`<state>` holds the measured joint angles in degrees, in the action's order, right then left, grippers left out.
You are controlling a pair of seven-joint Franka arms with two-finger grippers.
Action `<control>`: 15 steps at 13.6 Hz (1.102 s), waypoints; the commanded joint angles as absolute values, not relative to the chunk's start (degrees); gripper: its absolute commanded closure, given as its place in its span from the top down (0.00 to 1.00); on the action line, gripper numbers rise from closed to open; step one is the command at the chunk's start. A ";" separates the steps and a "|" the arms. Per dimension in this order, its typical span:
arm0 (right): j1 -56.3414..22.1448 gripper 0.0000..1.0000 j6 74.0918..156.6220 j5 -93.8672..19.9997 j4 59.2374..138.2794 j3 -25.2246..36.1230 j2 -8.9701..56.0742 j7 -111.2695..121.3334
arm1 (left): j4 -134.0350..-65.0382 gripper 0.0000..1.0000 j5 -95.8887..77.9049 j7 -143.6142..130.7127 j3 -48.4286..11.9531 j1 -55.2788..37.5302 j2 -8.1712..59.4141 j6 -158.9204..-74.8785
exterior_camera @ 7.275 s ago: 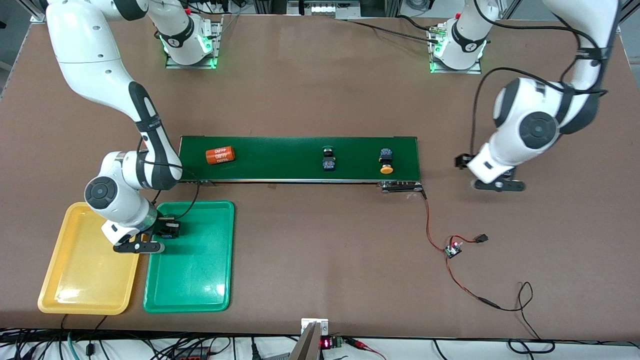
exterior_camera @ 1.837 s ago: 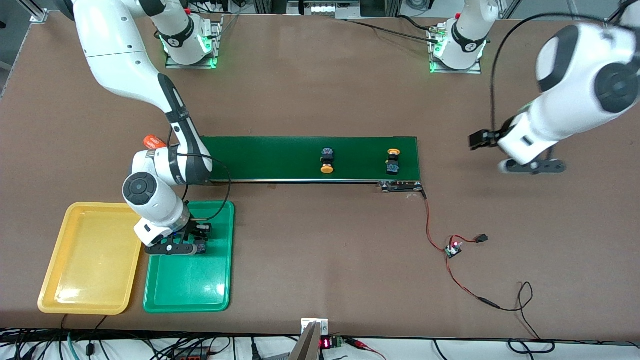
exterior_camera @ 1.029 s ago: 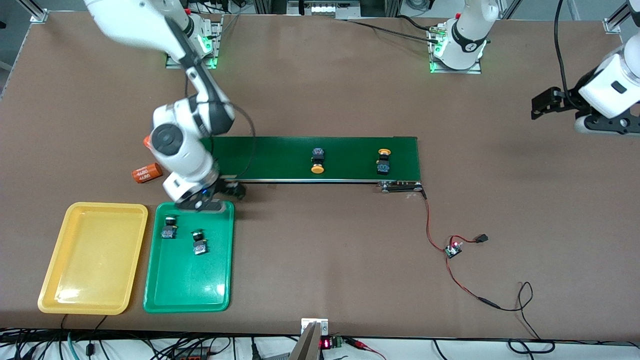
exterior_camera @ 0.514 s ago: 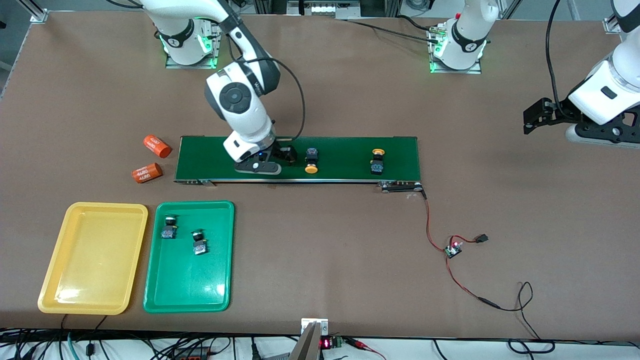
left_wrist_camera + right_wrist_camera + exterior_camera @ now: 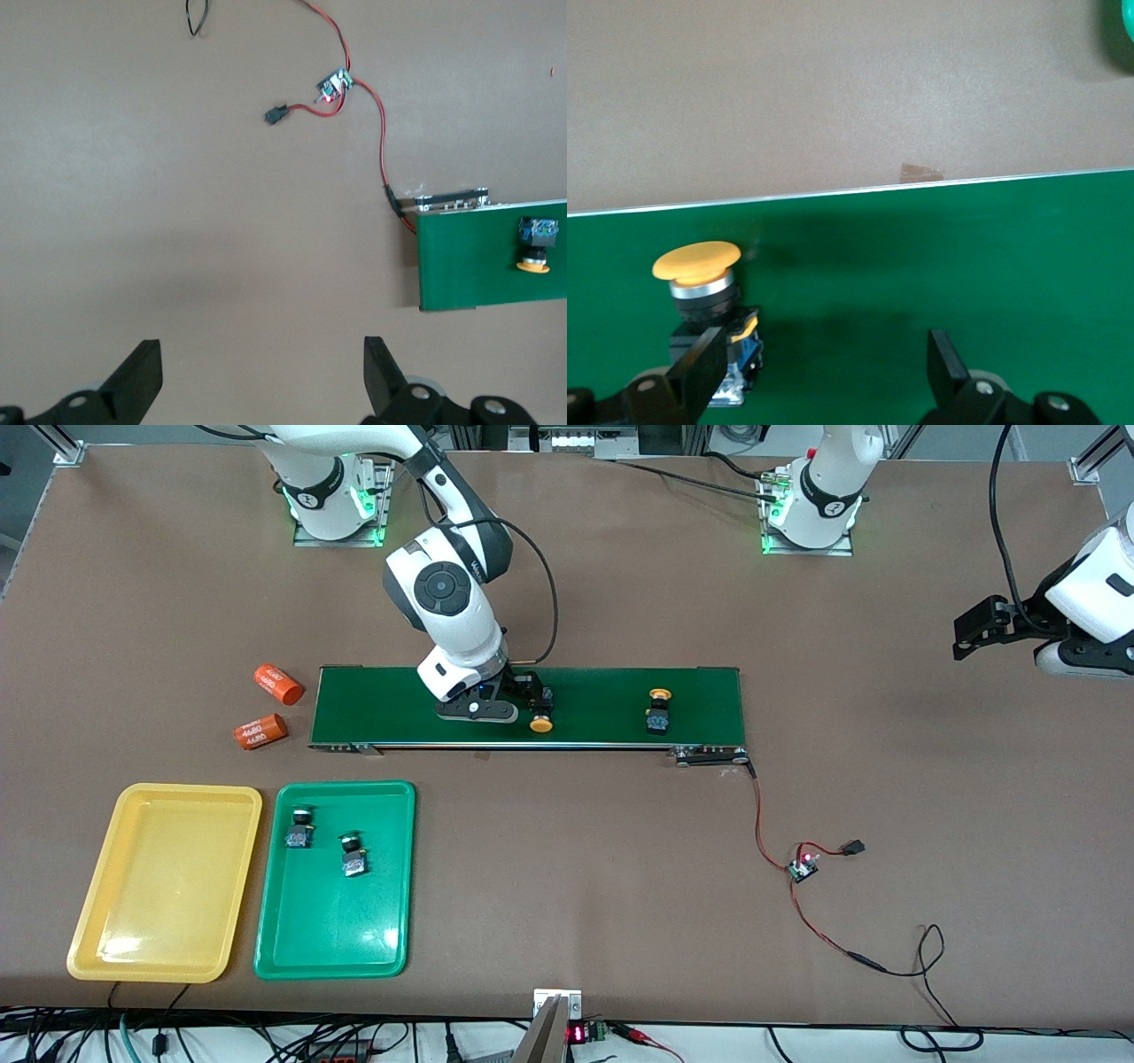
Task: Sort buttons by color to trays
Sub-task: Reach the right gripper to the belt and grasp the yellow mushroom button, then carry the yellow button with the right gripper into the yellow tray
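Right gripper (image 5: pixel 518 707) hung low over the long dark green conveyor belt (image 5: pixel 602 691), fingers spread and empty, a yellow-capped push-button (image 5: pixel 704 305) just beside one fingertip (image 5: pixel 700 367). Second yellow-capped button (image 5: pixel 657 710) lay on the belt toward the left arm's end. Both green-capped buttons (image 5: pixel 300 827) sat in the green plastic tray (image 5: pixel 390 868); the yellow tray (image 5: pixel 159 881) lay beside it. Left gripper (image 5: pixel 257 376) waited, released, over bare table.

"4680" in white — on the orange cylinder (image 5: pixel 260 732), other print unreadable

Glossy plastic green tray (image 5: pixel 390 921) and yellow tray (image 5: pixel 97 921); matt brown table (image 5: pixel 620 868).
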<state>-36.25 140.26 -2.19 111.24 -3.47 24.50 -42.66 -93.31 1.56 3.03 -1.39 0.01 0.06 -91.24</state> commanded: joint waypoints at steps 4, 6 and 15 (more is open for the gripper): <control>-37.97 1.00 140.19 -2.55 110.92 -3.08 25.22 -43.59 | -91.67 1.00 2.29 4.13 -1.32 0.09 0.09 -88.33; -38.32 1.00 140.10 -2.55 110.05 -3.08 25.75 -43.51 | -91.58 1.00 2.11 4.22 -1.49 0.18 -0.09 -87.81; -38.50 0.30 140.27 -1.58 108.90 -2.55 28.65 -42.63 | -91.41 1.00 2.64 4.13 -2.98 -0.09 -0.26 -86.22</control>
